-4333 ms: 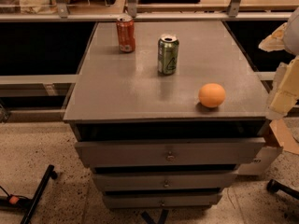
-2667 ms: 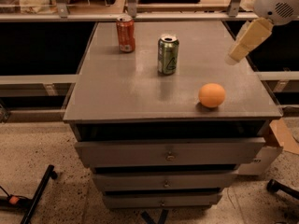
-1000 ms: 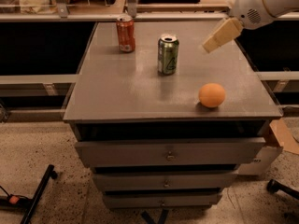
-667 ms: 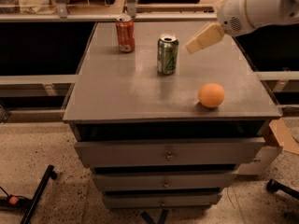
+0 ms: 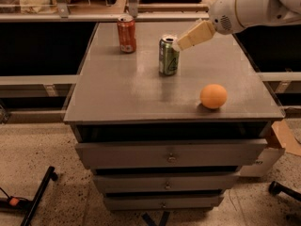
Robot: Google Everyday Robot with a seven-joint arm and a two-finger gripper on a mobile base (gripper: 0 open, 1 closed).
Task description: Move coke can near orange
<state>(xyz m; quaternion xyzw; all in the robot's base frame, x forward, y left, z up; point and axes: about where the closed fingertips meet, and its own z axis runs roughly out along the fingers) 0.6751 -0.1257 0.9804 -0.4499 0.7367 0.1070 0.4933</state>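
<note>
Three things are being carried by the grey counter: the coke can, a green can and the orange. The coke can is being shown upright at the counter's far edge, in the upper left-centre of the frame, well apart from the orange. The orange is lying near the counter's front right corner, right of centre in the frame. The green can is standing upright between them, a little above the middle of the frame. The gripper is being held out from the white arm, which is entering at the upper right. Its beige tip is being shown just at the upper right rim of the green can; whether it is touching that can cannot be told. The jaws are released. Below the counter, three grey drawers are being shown stacked, and a black stand leg is lying on the speckled floor at lower left.
</note>
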